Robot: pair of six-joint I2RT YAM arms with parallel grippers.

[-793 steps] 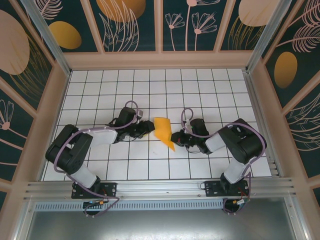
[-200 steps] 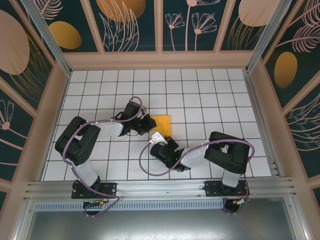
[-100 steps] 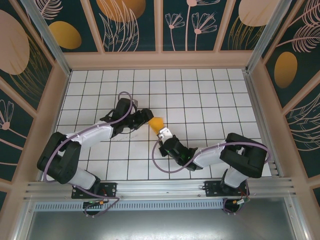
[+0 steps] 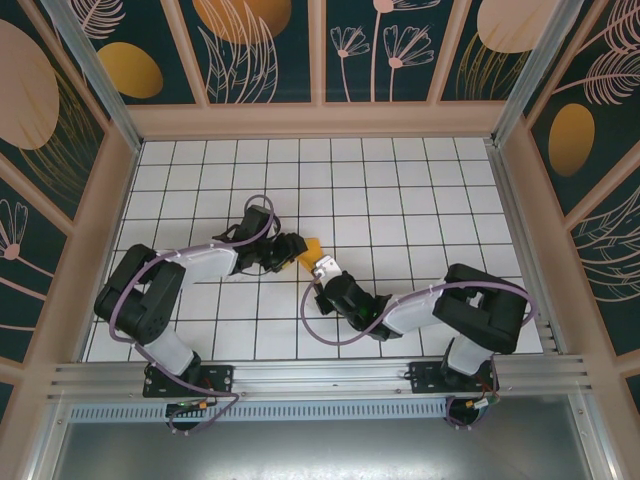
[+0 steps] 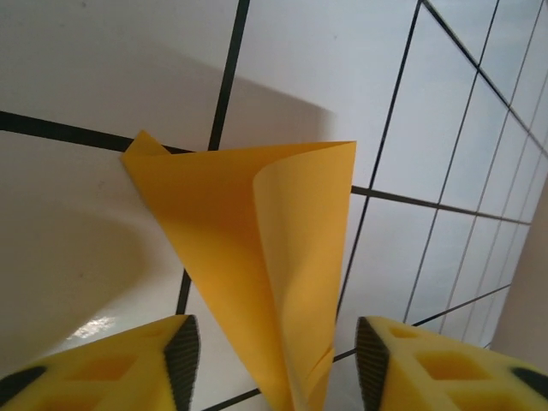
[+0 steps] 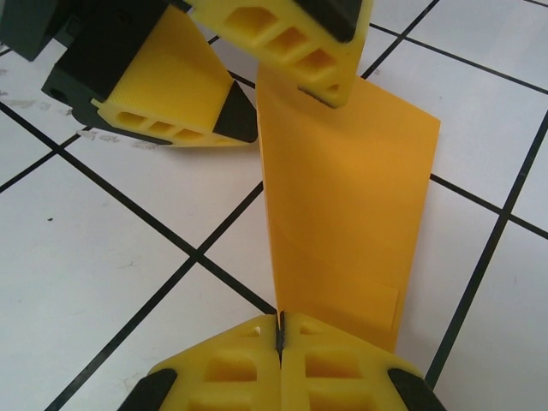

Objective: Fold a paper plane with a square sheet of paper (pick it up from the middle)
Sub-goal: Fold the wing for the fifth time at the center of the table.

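Note:
The orange-yellow sheet of paper [image 4: 312, 247] is folded into a narrow tapering shape and stands on edge at the middle of the table. My right gripper [image 4: 322, 267] is shut on its near end; in the right wrist view the paper [image 6: 351, 214] rises from the closed jaws [image 6: 280, 332]. My left gripper [image 4: 293, 250] is open and straddles the far end. In the left wrist view the folded paper [image 5: 248, 240] runs down between the two parted pads [image 5: 182, 360], touching neither. The left gripper's yellow fingers [image 6: 171, 94] show beyond the paper.
The white grid-tiled table [image 4: 400, 190] is walled by dark leaf-pattern panels [image 4: 260, 50] at the back and both sides. An aluminium rail [image 4: 320, 378] with the arm bases runs along the near edge. Both arms reach inward and meet at the centre.
The paper lay flat a second ago; it now stands on edge in the right gripper's grip. The left gripper opened, swung back and came in astride the paper's far end.

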